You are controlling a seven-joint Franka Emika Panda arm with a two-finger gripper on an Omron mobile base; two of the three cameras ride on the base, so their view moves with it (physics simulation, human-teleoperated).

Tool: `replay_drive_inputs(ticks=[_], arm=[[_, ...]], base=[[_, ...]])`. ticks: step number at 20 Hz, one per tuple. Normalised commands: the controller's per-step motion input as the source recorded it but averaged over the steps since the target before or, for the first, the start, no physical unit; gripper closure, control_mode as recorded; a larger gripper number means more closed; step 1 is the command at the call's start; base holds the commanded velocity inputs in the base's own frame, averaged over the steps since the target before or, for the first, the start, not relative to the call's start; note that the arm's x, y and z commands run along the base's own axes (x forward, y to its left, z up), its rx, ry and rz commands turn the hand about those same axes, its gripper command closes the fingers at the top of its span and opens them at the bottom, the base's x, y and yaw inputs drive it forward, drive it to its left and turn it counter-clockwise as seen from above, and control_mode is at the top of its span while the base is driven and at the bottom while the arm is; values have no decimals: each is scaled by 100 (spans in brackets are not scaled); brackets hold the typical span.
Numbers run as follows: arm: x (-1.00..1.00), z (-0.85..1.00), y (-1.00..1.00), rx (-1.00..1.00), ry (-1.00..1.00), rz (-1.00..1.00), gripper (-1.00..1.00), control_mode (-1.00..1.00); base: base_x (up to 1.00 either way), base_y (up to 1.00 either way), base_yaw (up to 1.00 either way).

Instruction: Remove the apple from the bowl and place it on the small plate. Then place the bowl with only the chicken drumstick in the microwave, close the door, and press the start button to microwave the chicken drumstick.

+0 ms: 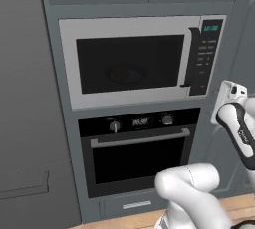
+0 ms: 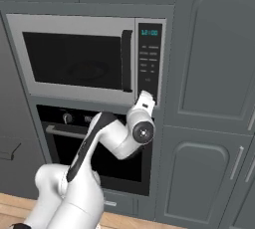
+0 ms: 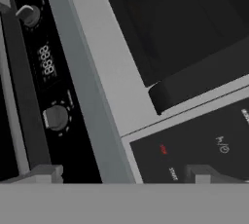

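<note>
The microwave is built into the grey cabinet wall, and its door is shut, with the black handle beside the control strip. Behind the dark glass a dim round shape shows; it looks like the bowl. My gripper is open, right in front of the bottom of the control strip. In the hand view its fingertips stand wide apart with nothing between them, and a small START label and a red label lie between them. The apple and small plate are out of view.
Under the microwave is a black oven with knobs, a display and a bar handle. Grey cabinet doors fill the wall to the right. A wooden floor strip lies below.
</note>
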Motion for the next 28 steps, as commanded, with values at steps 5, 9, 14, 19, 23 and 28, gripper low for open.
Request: replay_drive_inputs(ticks=[5,9,14,19,23,28], arm=[[46,-4,-24,12,-1,5,-100,-100],[53,-4,-11,9,0,5,-100,-100],[58,-21,0,3,0,2,-100,-100],[29,-21,-20,5,0,3,-100,-100],[31,-16,-17,5,0,2,-100,-100],[37,-17,-3,4,0,2,-100,-100]], base=[[0,0,0],[0,0,0],[0,0,0],[0,0,0],[0,0,0],[0,0,0]])
